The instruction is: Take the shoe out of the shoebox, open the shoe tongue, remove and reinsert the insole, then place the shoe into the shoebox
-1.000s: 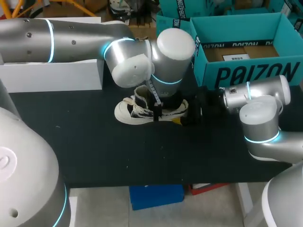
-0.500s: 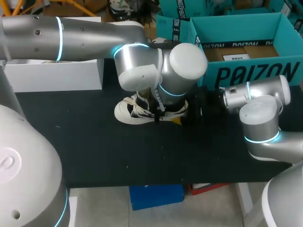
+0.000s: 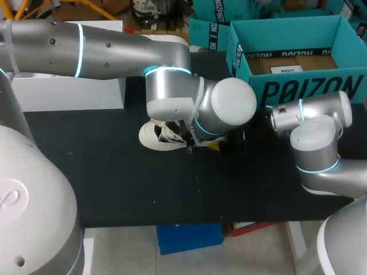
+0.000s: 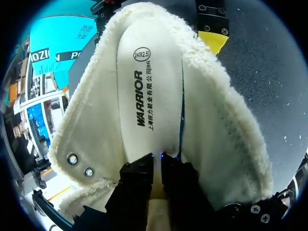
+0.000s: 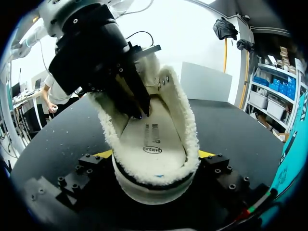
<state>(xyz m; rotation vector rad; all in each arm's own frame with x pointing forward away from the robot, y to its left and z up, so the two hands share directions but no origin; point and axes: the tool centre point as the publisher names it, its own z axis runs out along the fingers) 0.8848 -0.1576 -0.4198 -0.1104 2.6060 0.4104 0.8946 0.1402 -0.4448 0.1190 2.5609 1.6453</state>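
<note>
Left claw (image 4: pixel 156 160) sunk deeper into shoe (image 4: pixel 219 120), pinching insole (image 4: pixel 144 62).

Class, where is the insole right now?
The insole lies inside the shoe, pinched by the left gripper. In the head view the shoe sits on the table left of the shoebox, heel in the right gripper.

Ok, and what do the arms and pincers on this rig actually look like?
Both the left arm and right arm are silver-grey tubes with rounded pale joint caps and glowing cyan rings. The left pincer has slim black fingers and a thin black cable off its mount. The right pincer has blocky black fingers studded with bolt heads, with bright yellow tips.
</note>
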